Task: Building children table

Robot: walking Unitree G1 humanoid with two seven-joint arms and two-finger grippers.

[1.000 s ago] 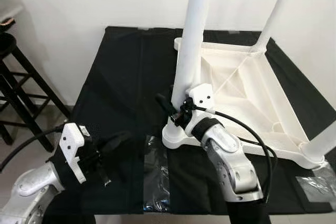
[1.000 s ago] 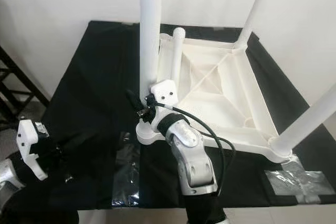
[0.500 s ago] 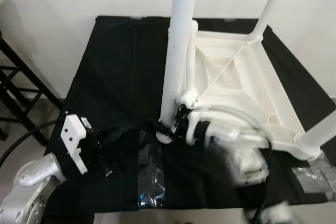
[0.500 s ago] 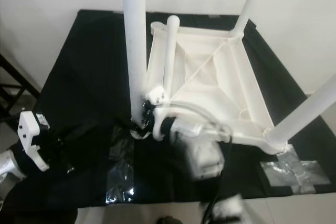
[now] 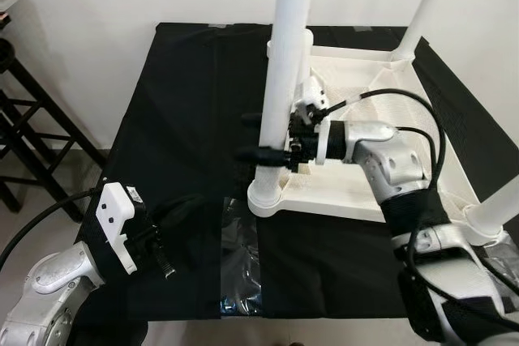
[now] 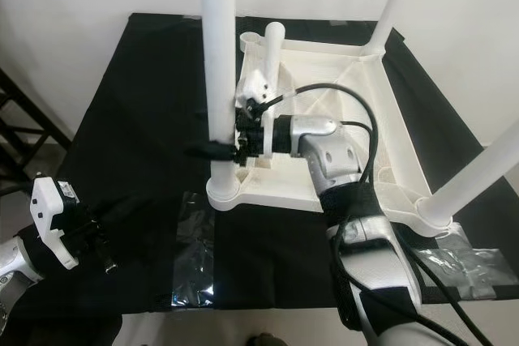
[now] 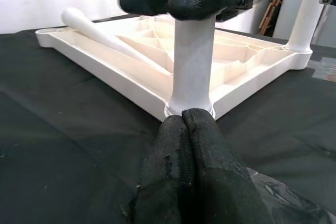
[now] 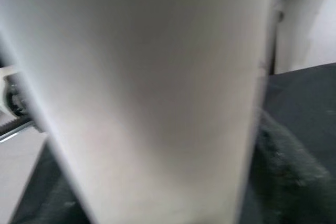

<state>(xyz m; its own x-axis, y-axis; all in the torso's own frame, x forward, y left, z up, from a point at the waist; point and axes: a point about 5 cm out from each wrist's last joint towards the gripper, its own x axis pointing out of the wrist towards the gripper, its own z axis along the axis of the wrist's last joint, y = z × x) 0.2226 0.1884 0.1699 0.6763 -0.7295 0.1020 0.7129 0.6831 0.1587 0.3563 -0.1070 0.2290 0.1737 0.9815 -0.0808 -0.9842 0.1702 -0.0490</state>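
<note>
On a black cloth point(image 5: 186, 103) with shiny tape patches, against a plain white wall, lies the upturned white plastic table top point(image 6: 349, 95), ribbed underneath. The right gripper point(image 5: 263, 137) pinches the smooth round near-left leg point(image 5: 280, 95). Nearby, the left gripper point(image 7: 191, 129) rests with fingers pressed together.

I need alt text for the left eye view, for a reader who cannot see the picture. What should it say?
The right gripper is closed around an upright white table leg standing in the near-left corner of an upside-down white tabletop on a black cloth. The left gripper rests shut on the cloth, nearer the robot. A loose white leg lies inside the tabletop.
</note>
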